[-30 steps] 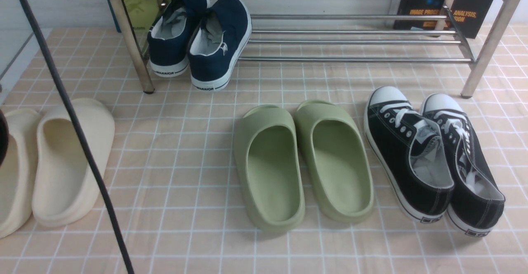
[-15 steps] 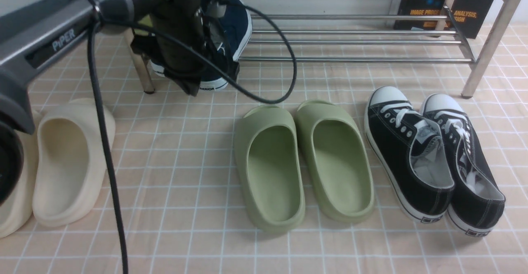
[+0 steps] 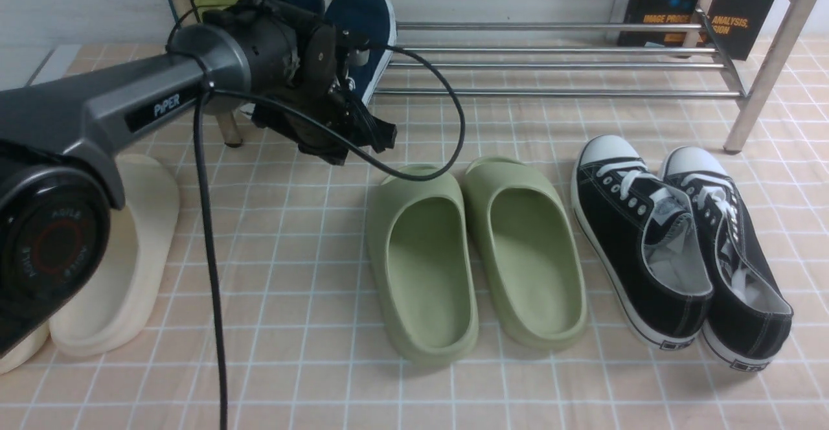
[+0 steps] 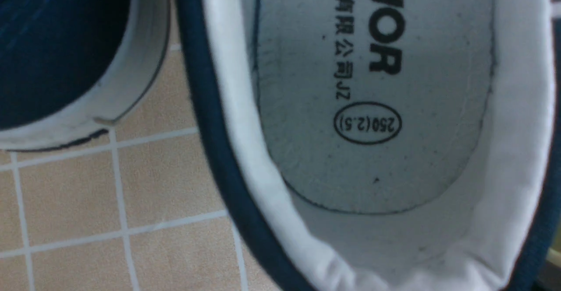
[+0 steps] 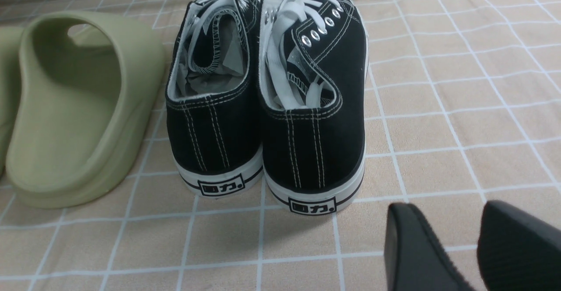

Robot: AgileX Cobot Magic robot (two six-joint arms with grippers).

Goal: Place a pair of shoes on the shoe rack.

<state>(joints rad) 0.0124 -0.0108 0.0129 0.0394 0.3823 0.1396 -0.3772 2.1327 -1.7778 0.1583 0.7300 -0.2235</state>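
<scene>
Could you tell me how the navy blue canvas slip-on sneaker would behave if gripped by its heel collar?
The navy blue canvas slip-on sneaker would probably buckle at the collar, since its white lining looks soft and creased. Its matte canvas likely grips well, and its flat insole suggests it won't roll.

Beige white-gridded floor, pale wall behind

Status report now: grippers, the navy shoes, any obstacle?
Left gripper over navy shoes, jaws hidden. Right gripper open, empty. Pair at left end of shoe rack. Green slides nearby, not blocking.
</scene>
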